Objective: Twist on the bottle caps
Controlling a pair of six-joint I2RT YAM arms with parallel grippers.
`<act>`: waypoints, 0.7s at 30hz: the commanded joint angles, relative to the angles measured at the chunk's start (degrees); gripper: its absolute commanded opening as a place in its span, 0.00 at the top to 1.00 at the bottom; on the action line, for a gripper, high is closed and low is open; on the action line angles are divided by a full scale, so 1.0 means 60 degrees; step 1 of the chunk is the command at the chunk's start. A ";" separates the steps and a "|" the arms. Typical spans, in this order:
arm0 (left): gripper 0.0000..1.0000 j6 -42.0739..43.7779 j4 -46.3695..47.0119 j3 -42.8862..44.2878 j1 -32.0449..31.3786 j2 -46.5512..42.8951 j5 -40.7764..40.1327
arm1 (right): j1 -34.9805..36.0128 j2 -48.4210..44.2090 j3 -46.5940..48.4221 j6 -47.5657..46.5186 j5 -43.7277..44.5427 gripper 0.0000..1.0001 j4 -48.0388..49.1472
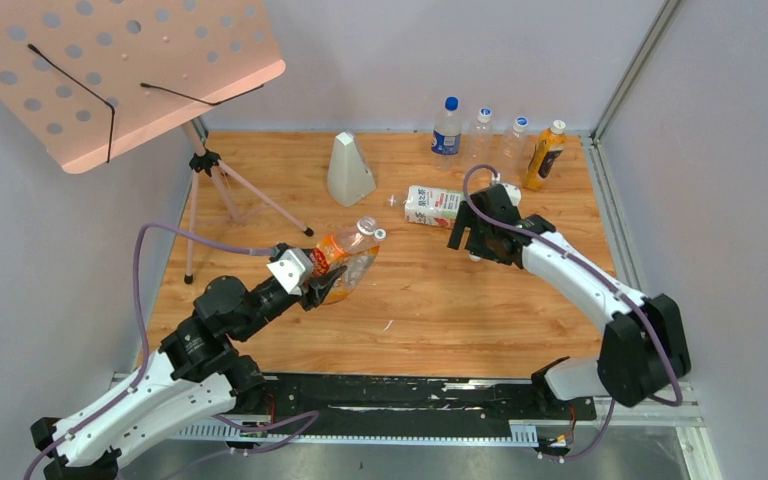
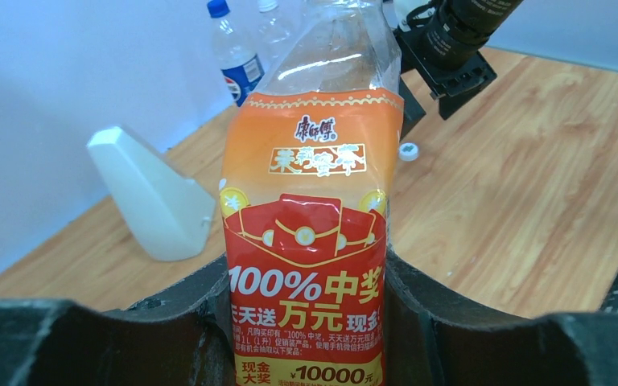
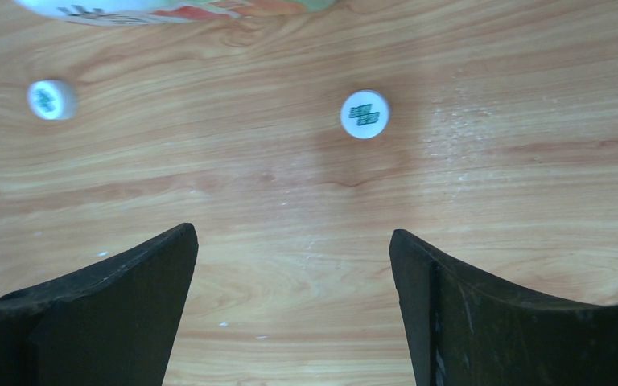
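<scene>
My left gripper (image 1: 325, 275) (image 2: 306, 273) is shut on the smaller bottle with the orange label (image 1: 345, 255) (image 2: 310, 209). It holds the bottle tilted above the table, neck pointing up and to the right. The larger bottle with the green-white-orange label (image 1: 434, 205) (image 3: 161, 8) lies on its side at mid table. My right gripper (image 1: 475, 242) (image 3: 290, 233) hangs open just in front of it, with nothing between the fingers. Two small white bottle caps lie on the wood. One cap (image 3: 365, 114) (image 2: 408, 150) is just ahead of the right fingers. The other cap (image 3: 51, 100) is blurred, off to the left.
Several upright bottles stand along the back wall, among them a blue-labelled one (image 1: 447, 128) and an orange juice bottle (image 1: 545, 155). A white cone-shaped object (image 1: 349, 170) (image 2: 153, 193) stands at back centre. A pink perforated stand (image 1: 110, 70) on tripod legs (image 1: 222, 190) overhangs the left side.
</scene>
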 commanded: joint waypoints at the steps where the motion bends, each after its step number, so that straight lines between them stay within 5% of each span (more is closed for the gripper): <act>1: 0.55 0.1307 -0.0327 0.0205 0.0011 -0.0359 -0.0183 | -0.0335 0.1000 0.0806 -0.0231 0.0533 0.15 -0.0618; 9: 0.62 0.1677 0.0759 -0.1256 0.0025 -0.1588 0.0336 | -0.0703 0.2629 0.1627 -0.0295 0.0424 0.26 -0.0683; 21: 0.64 0.1635 0.0307 -0.1063 0.0015 -0.1540 0.0033 | -0.1088 0.3941 0.2239 -0.0278 0.0089 0.40 -0.0555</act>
